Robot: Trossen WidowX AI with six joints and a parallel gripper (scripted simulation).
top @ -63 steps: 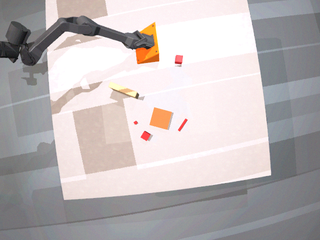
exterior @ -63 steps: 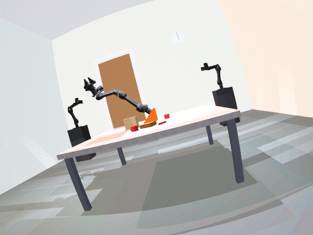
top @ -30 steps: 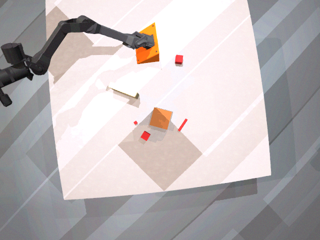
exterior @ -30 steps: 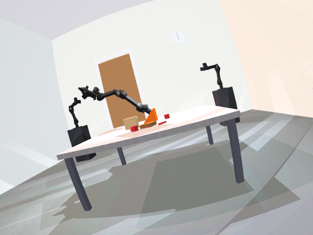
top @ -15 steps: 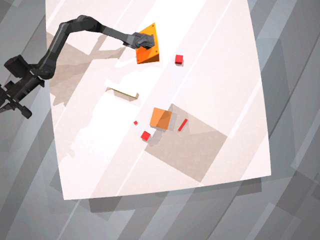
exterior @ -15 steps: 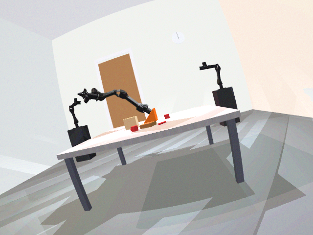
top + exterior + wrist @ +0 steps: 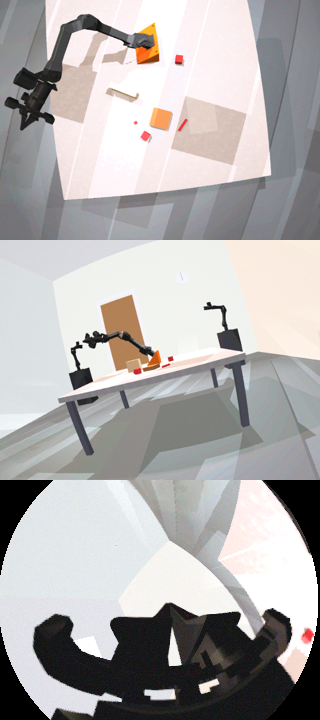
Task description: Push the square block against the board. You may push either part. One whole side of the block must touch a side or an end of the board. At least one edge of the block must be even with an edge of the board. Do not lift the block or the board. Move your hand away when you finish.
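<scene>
The square block is orange and flat. It lies near the middle of the white table. The board is cream-coloured and stands on its long edge up and to the left of the block, with a clear gap between them. My gripper is shut on nothing. It hangs in the air beyond the table's left edge, far from both parts.
The arm's orange wedge base stands at the back of the table. One red cube, a tiny red piece and a red bar lie around the block, and another red cube lies near the wedge. Two other arms on dark pedestals stand beside the table.
</scene>
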